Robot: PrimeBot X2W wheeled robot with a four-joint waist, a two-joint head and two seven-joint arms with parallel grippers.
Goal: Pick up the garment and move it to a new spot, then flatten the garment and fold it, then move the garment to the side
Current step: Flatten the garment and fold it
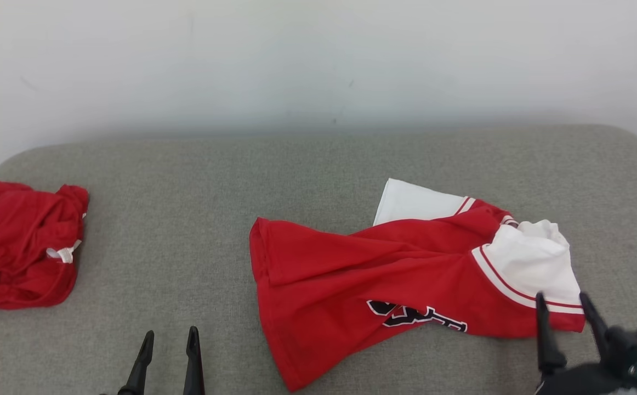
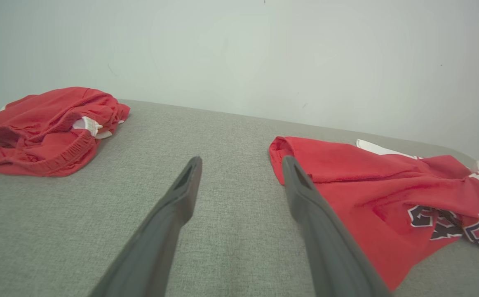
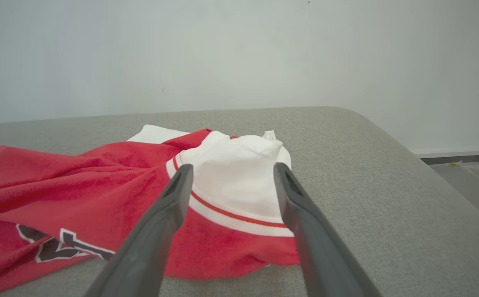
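Observation:
The garment [image 1: 362, 280] is a red jersey with white sleeves and dark lettering, lying crumpled on the grey cushioned surface [image 1: 198, 181], right of centre. It also shows in the left wrist view as the garment [image 2: 371, 194] and in the right wrist view as the garment [image 3: 111, 194]. My right gripper [image 1: 564, 299] is open just in front of its white sleeve [image 3: 239, 181], holding nothing. My left gripper [image 1: 169, 334] is open over bare surface, left of the garment's hem. Both grippers' fingers [image 2: 181, 194] [image 3: 177, 194] stand apart with nothing between them.
A second red garment [image 1: 20, 249] lies bunched at the far left of the surface, also seen as the red garment [image 2: 45, 132]. A pale wall [image 1: 318, 60] runs behind. The surface's right edge drops to a floor [image 3: 470, 181].

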